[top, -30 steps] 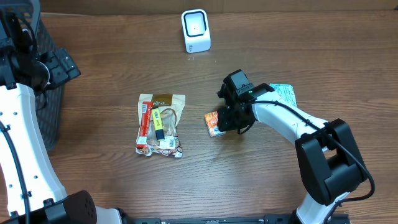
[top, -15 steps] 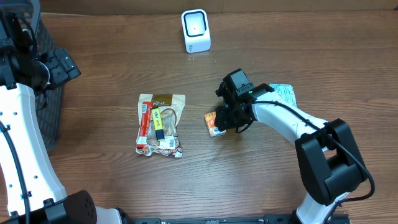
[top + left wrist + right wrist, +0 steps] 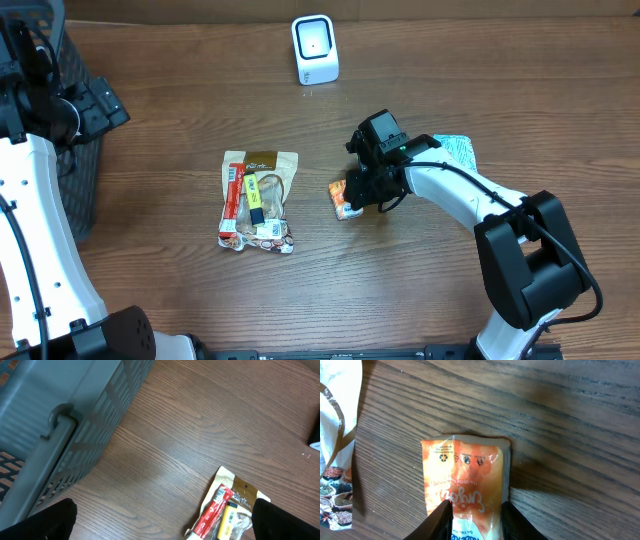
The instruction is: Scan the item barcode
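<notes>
Orange packet [image 3: 465, 475] lies under the part-open right pincer [image 3: 476, 520]; left pincer [image 3: 165, 522] gapes wide.

Table [image 3: 180, 120]: brown wood grain, smooth, low sheen. Orange packet [image 3: 465, 480]: thin plastic film, glossy, lightly creased; snack bag [image 3: 258, 200] is the same shiny crinkled film, with a paper-brown top. Basket [image 3: 100, 390]: grey-blue moulded plastic, matt, ribbed; scanner [image 3: 315, 48] and arm shell [image 3: 450, 190] are smooth white plastic.
</notes>
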Controlling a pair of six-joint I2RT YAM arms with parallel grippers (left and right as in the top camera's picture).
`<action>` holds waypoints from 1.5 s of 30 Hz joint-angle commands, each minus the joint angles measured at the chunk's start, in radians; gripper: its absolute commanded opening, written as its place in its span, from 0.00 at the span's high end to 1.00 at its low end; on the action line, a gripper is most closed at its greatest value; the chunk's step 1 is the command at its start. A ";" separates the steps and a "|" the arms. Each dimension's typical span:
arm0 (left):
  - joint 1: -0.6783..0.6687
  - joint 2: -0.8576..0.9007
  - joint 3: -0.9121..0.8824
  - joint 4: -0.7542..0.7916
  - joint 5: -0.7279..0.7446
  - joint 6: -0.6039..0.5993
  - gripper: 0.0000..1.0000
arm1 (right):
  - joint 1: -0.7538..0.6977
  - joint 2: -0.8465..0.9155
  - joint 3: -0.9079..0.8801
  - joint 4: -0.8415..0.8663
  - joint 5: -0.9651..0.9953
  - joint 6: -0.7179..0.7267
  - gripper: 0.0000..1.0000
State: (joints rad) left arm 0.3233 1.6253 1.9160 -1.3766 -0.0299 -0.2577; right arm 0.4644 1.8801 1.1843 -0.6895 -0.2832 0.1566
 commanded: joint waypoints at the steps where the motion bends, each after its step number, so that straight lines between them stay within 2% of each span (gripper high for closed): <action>1: 0.002 -0.004 0.017 0.000 0.004 0.008 0.00 | -0.002 -0.021 -0.007 0.006 0.020 -0.005 0.67; 13: 0.002 -0.004 0.017 0.000 0.004 0.008 0.00 | -0.002 -0.021 -0.097 0.085 0.027 0.022 0.68; 15: 0.002 -0.004 0.017 0.000 0.004 0.008 0.00 | -0.002 -0.021 -0.098 0.088 0.027 0.022 0.76; 27: 0.002 -0.004 0.017 0.000 0.004 0.008 0.00 | -0.002 -0.021 -0.001 0.064 0.027 0.021 0.92; 31: 0.002 -0.004 0.017 0.000 0.004 0.008 0.00 | -0.002 -0.021 0.006 0.047 0.027 0.021 0.90; 34: 0.002 -0.004 0.017 0.000 0.004 0.008 0.00 | -0.002 -0.021 0.006 0.029 0.027 0.021 0.77; 37: 0.002 -0.004 0.017 0.000 0.004 0.008 0.01 | -0.002 -0.021 0.006 0.022 0.028 0.021 0.70; 45: 0.002 -0.004 0.017 0.000 0.004 0.008 0.00 | -0.002 -0.021 0.006 0.027 0.094 0.021 0.69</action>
State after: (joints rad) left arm 0.3233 1.6253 1.9160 -1.3766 -0.0299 -0.2577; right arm 0.4648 1.8729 1.1648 -0.6670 -0.2306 0.1818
